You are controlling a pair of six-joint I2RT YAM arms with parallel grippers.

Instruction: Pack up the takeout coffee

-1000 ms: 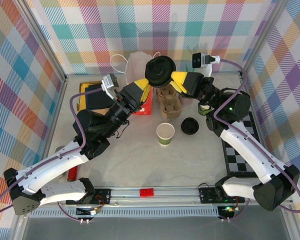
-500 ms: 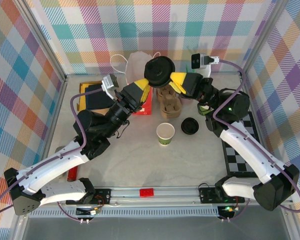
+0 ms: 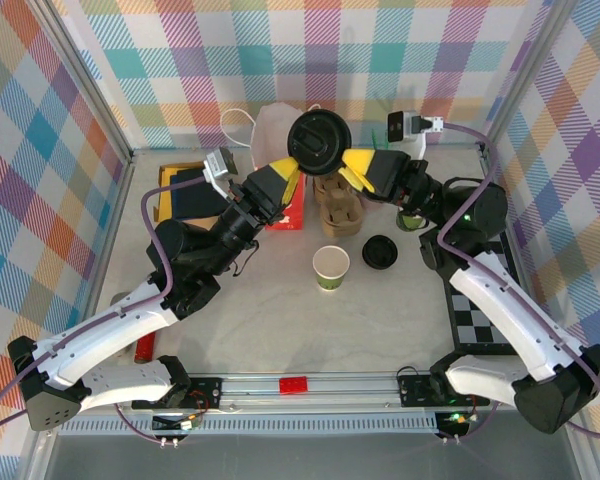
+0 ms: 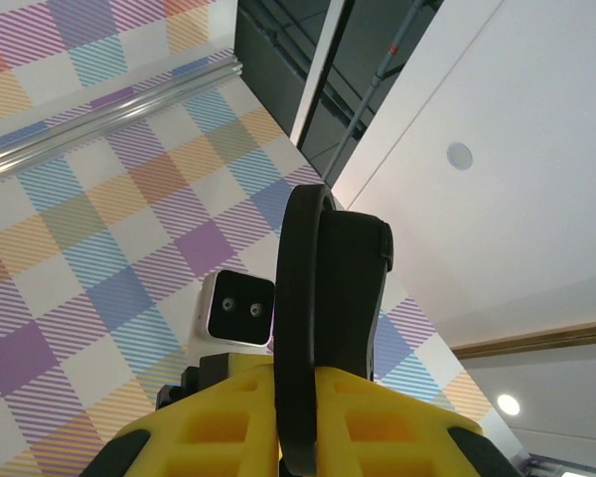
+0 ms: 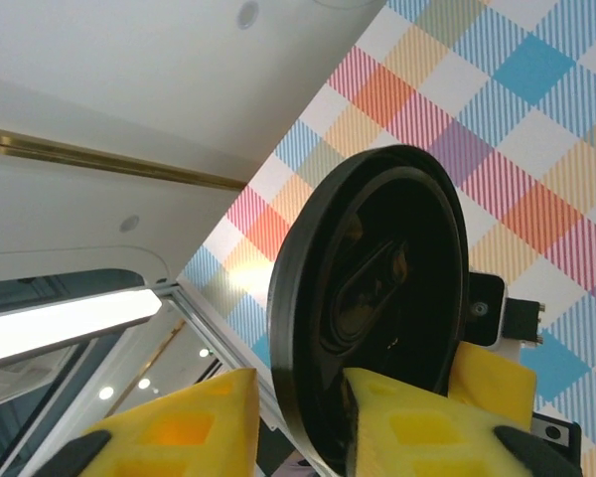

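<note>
**Raised black lid, open green paper cup below**

Nearest the arm bases, the green paper cup stands upright on the pale table. It is uncovered and white inside. Just to its right a second black lid lies flat. Beyond them stands a brown cardboard carrier.

Above the carrier, in the air, the black lid is round and glossy with a raised rim, its face tilted toward the overhead camera. The left gripper clamps its lower left edge between yellow fingers; the left wrist view shows the lid edge-on. The right gripper has the lower right edge between its fingers, but I cannot tell whether they press it. Farthest back is a white bag.
</note>
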